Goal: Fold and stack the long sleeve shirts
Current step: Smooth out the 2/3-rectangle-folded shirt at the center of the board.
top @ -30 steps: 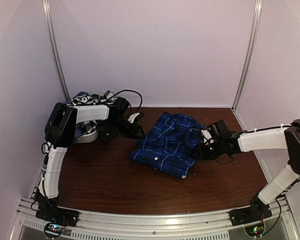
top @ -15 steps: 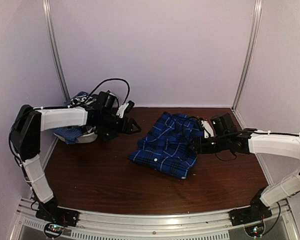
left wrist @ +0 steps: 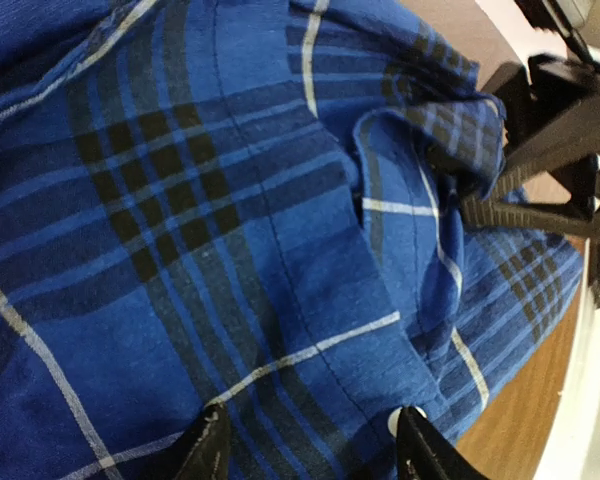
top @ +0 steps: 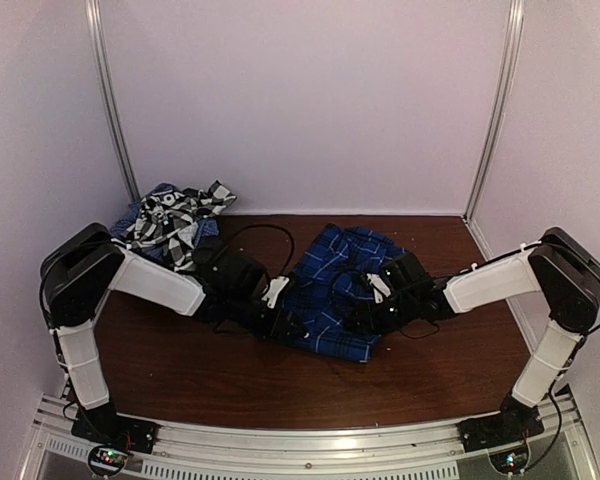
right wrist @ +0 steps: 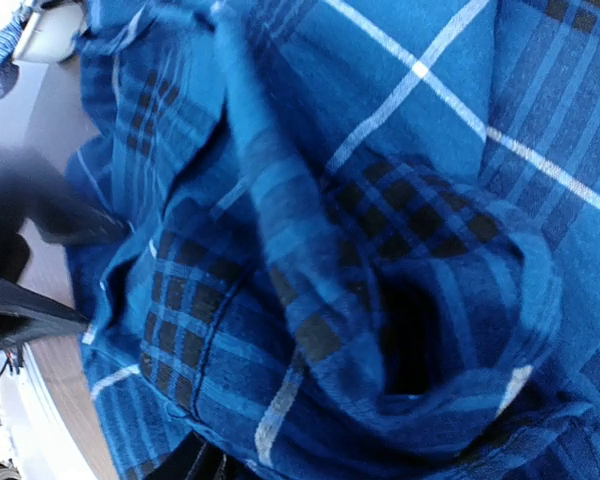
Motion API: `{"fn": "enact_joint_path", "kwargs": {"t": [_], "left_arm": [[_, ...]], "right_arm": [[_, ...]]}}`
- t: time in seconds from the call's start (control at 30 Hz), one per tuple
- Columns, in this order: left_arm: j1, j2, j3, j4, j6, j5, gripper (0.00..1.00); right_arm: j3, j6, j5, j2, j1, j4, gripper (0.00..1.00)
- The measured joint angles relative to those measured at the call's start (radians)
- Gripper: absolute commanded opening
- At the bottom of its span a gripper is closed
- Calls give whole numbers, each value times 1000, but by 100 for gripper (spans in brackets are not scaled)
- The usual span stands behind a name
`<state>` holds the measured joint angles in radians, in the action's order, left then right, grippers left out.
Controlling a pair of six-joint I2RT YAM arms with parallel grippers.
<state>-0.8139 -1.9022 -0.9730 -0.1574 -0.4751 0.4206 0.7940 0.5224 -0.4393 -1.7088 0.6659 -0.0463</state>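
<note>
From above, a royal-blue plaid cloth shirt with thin white lines (top: 330, 290) lies crumpled in a loose heap at the middle of the dark brown wooden surface (top: 210, 380). The left hand (top: 288, 323) sits at the heap's near left edge and the right hand (top: 366, 312) at its near right edge. A pile of other shirts, black-and-white plaid over pale blue (top: 170, 220), lies in the far left corner, well apart from the blue one.

In the left wrist view, blue cloth crossed by dark check bands and a stitched seam fills the frame. The left hand's two fingers (left wrist: 208, 452) stand apart over fairly flat fabric, gripping nothing. A raised fold bunches against the black right hand at the upper right.

In the right wrist view, deep rumpled folds of the shirt fill the frame. Whether the right hand is closed on cloth cannot be told.
</note>
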Motion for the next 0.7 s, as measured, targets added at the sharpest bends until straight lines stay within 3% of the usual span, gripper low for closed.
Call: {"fn": "enact_joint_path", "kwargs": {"t": [0.23,0.57,0.7], "left_arm": [[-54,24,90,-112,26,-136,59],[-77,46,93,-92,52,-201,59],[-84,59,104,-79,53,-209,59]], "right_arm": [[-8,-26,-34,-17,-7,-64,54],[11,-66,-26,147,23,62,59],[89,-84,-8,108,26,85,58]]}}
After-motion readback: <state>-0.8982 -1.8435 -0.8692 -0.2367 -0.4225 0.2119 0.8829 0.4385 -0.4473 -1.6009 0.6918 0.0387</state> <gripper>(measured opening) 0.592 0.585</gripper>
